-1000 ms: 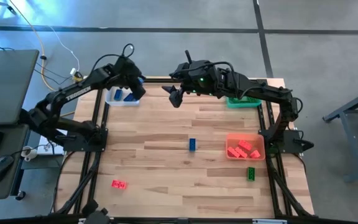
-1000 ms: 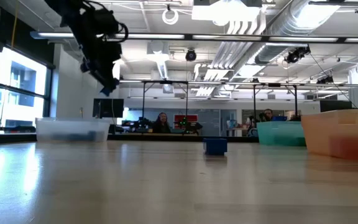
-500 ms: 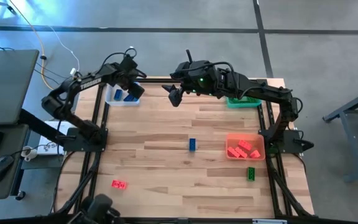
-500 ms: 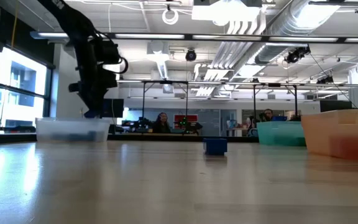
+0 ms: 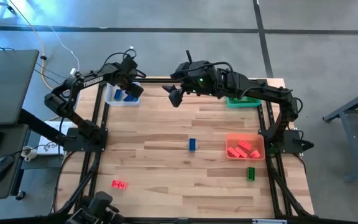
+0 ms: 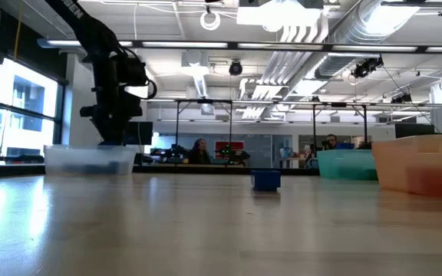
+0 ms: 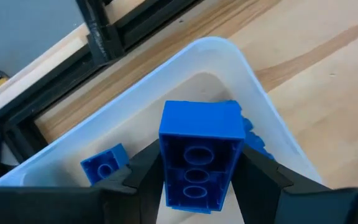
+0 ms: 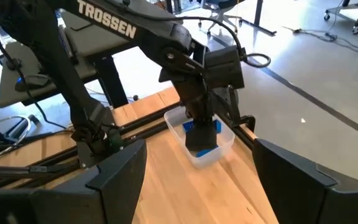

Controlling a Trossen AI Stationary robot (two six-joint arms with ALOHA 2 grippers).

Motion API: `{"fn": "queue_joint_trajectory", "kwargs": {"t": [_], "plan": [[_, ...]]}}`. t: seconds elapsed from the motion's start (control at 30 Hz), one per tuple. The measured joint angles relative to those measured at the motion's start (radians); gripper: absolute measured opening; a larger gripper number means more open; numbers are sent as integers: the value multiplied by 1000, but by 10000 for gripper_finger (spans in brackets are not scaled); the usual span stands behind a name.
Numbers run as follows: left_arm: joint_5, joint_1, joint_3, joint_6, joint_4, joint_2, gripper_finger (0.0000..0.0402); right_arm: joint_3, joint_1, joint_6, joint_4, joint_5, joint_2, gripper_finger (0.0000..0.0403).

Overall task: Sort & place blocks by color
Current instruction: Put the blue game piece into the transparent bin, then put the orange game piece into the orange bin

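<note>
Left gripper [image 7: 194, 186] hangs over the clear bin [image 7: 263, 118] at the desk's far left corner, its fingers either side of a blue block [image 7: 199, 155], grip possibly loosening. I'd release low so the hard, studded brick drops among the blue ones already inside, not onto the smooth rim. Right gripper [image 5: 174, 96] waits wide apart near the far edge, holding nothing.

The desk [image 5: 166, 143] is pale wood with streaky planks. The clear bin [image 5: 118, 98] holds blue blocks [image 5: 129, 96]; the block [image 7: 199, 154] between the left arm's dark fingers [image 7: 143, 169] is blue. The orange bin [image 5: 246, 148] carries red-orange blocks [image 5: 241, 149]. The green bin [image 5: 243, 101] is teal-green. Loose on the desk lie a blue block [image 5: 192, 144], a green block [image 5: 251, 173] and a red-orange block [image 5: 119, 184].
</note>
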Motion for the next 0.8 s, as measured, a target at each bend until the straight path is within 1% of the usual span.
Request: {"fn": "queue_joint_trajectory", "kwargs": {"t": [0.23,0.43,0.53,0.63,0.8], "plan": [[-23,0,0,-35,0,0,184,0,1,44,-53,-2,0,281],[-116,0,0,-78,0,0,210,0,11,44,-89,-6,0,281],[-107,0,0,-85,-20,0,213,0,14,43,-95,-5,0,281],[-75,0,0,-50,-49,0,213,0,14,42,-100,-7,0,281],[-53,-1,0,-19,-69,-5,213,0,13,34,-120,-7,0,281]]}}
